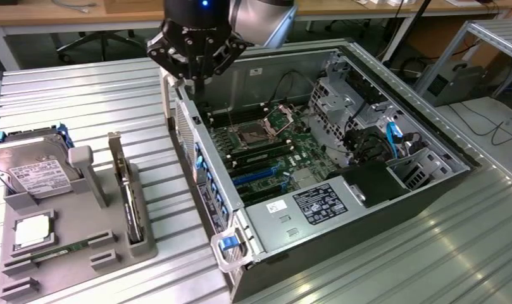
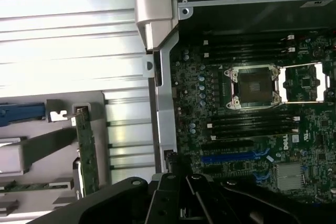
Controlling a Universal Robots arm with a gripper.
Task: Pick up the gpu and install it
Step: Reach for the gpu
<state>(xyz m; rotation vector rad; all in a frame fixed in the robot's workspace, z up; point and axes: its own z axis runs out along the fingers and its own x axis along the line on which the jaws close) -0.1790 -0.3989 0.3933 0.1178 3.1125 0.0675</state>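
Currently, my jaws are shut and hold nothing. The gripper (image 1: 198, 77) hangs pointing down above the wall of the open computer case (image 1: 366, 253) that faces the tray. It is near the motherboard (image 1: 264, 149) and its bare processor socket (image 1: 257, 134). The gpu (image 1: 131, 204) is well apart from the gripper, outside the case toward the exterior view's left. It stands on edge in a slot of the grey holder tray (image 1: 78, 218), with its silver bracket (image 1: 116, 152) at the end nearer the gripper. A hard drive (image 1: 36, 174) leans in the same tray, near a memory stick (image 1: 57, 251). Tray and case rest on the ribbed metal tabletop (image 1: 87, 95).
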